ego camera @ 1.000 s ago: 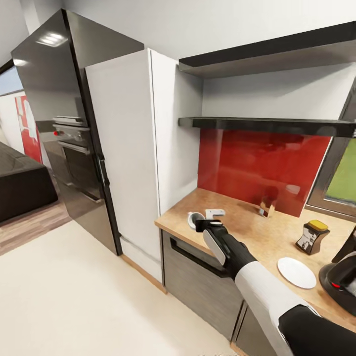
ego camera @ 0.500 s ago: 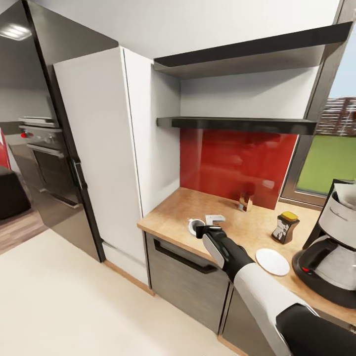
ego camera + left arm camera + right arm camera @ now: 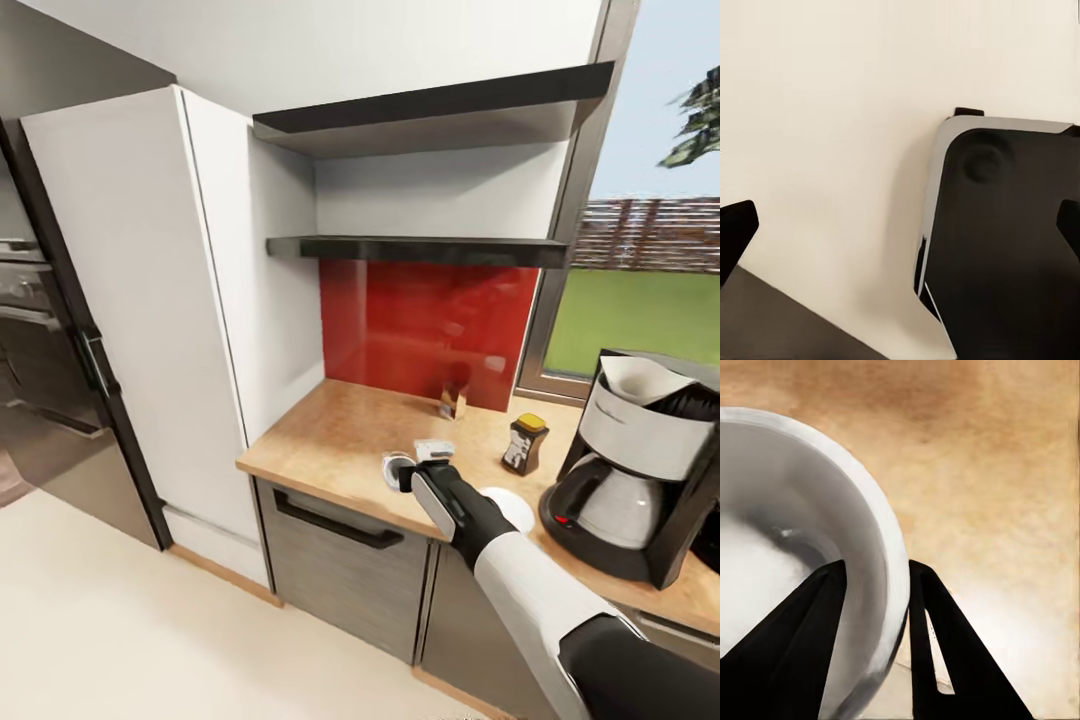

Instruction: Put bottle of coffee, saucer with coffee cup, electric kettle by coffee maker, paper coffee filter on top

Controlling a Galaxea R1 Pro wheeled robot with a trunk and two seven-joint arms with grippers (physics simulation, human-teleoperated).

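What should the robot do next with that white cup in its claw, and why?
Probably carry the white coffee cup sideways toward the round white saucer and set it there. The right claw pinches the cup's rim, one finger inside and one outside, and the saucer lies bare beside the black coffee maker on the wooden countertop.

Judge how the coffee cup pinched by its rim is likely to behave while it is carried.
The coffee cup looks rigid and glossy, so it may slip. The right gripper pinches only its wall, one finger inside and one outside, so the cup could pivot. It looks small and empty, so probably light.
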